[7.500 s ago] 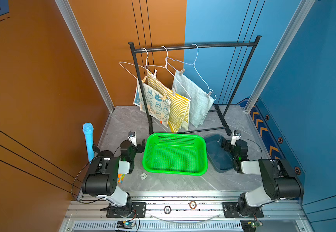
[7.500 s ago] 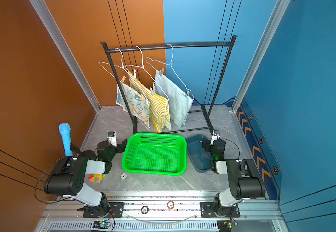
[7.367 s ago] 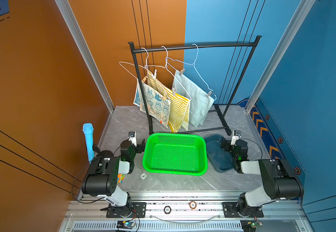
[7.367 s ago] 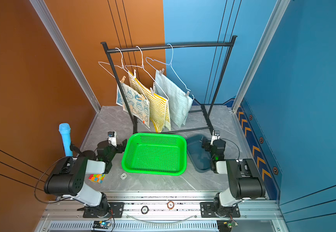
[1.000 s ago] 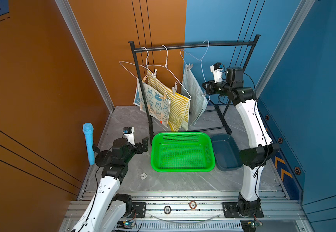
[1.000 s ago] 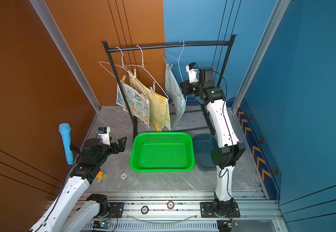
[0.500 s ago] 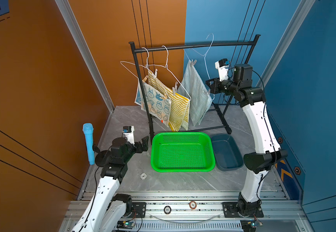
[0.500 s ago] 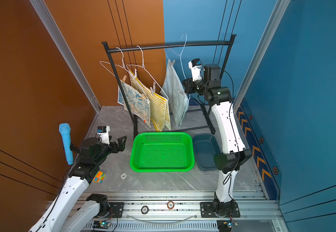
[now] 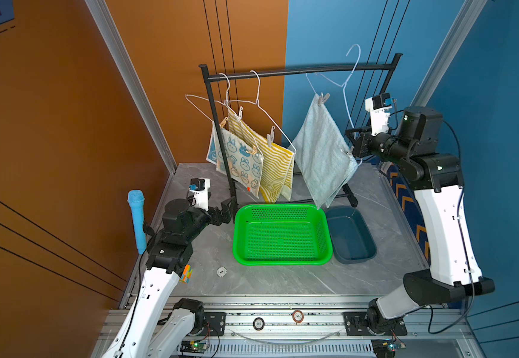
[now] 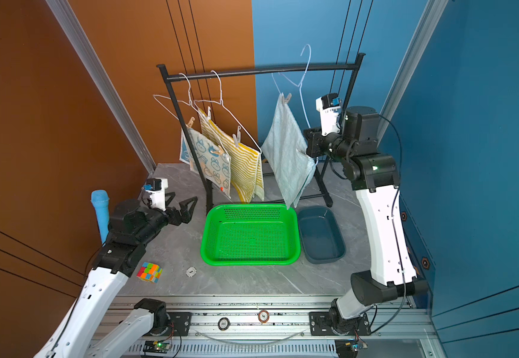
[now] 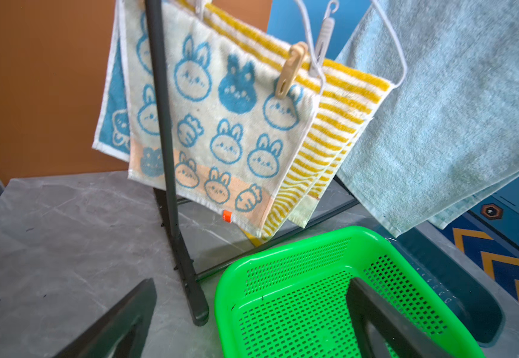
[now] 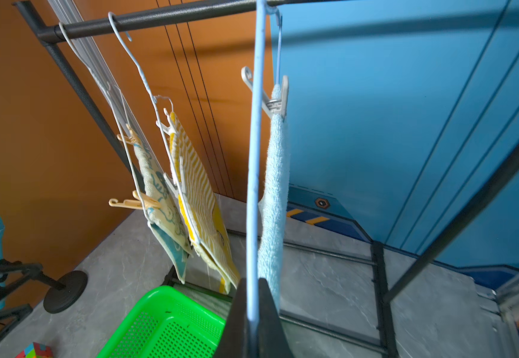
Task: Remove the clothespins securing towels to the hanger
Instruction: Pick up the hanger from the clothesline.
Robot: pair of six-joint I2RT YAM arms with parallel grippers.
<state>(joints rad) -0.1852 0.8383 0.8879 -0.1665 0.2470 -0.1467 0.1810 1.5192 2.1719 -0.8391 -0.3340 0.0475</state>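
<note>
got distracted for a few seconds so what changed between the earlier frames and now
The right arm rose from its folded rest, and the right claw shut on the wire hanger of the pale blue-green towel, lifting it up off the rail and moving it rightward. The left arm unfolded forward, left claw open. The bunny towel, striped towel and their clothespins stayed put.

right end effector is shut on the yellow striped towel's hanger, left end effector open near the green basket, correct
No. The right end effector is shut on the wire hanger holding the pale blue towel, not the yellow striped towel; the right wrist view shows it. The left end effector is open near the green basket.
</note>
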